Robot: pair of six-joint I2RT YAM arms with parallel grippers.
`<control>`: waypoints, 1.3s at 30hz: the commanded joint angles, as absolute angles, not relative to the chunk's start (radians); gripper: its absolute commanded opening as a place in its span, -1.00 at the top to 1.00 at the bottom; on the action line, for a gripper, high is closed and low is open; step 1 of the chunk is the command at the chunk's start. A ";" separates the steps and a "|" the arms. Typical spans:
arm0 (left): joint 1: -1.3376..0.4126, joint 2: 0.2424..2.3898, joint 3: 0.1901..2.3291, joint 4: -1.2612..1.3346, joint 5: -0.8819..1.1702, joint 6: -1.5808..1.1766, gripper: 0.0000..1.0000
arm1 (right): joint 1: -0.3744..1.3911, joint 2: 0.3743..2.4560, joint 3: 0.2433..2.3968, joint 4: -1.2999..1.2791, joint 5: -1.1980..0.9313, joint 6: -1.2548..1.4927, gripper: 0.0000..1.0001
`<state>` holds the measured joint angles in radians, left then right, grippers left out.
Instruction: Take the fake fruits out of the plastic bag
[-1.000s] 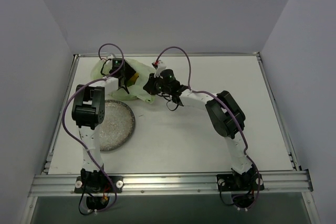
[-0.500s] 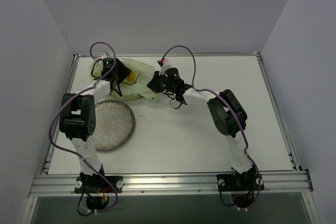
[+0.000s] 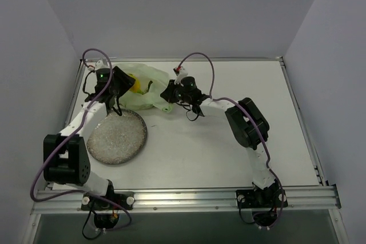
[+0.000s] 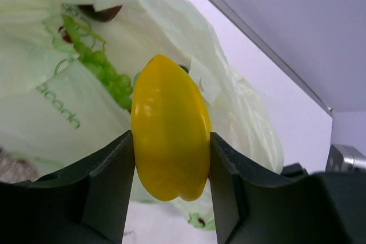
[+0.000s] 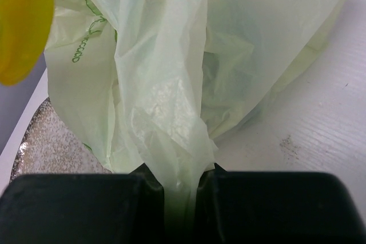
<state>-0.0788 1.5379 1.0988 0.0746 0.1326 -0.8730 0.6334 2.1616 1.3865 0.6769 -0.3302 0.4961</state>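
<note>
The pale green plastic bag lies crumpled at the back left of the table. My left gripper is shut on a yellow fake fruit, which hangs above the left part of the bag and is squeezed between both fingers. The yellow fruit also shows at the upper left in the right wrist view. Through the plastic bag's opening I see a light green bunch and a dark red fruit. My right gripper is shut on a gathered fold of the bag at its right end.
A grey speckled round plate sits in front of the bag, under the left arm. The metal table rail and the back wall run close behind the bag. White tabletop stretches to the right.
My left arm has swung to the left and drawn the yellow fruit out of the bag's opening. The right gripper has kept its hold on the bag, nearly still.
</note>
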 commanded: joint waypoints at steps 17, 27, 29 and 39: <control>-0.051 0.864 0.586 -0.334 -0.222 -0.795 0.18 | 0.635 2.023 1.276 0.790 -0.331 0.543 1.00; -0.049 0.937 0.542 -0.266 -0.319 -0.831 -0.53 | 0.652 1.999 1.269 0.793 -0.339 0.537 1.00; -0.049 0.945 0.548 -0.258 -0.318 -0.836 -0.62 | 0.653 1.997 1.267 0.793 -0.341 0.537 1.00; -0.228 0.970 0.765 -0.204 -0.233 -0.764 -0.08 | 0.666 1.985 1.256 0.739 -0.311 0.485 1.00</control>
<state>-0.1890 0.9112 0.6365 -0.2817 -0.2684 -0.8047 0.6518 2.0594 1.2633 0.7284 -0.3290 0.5213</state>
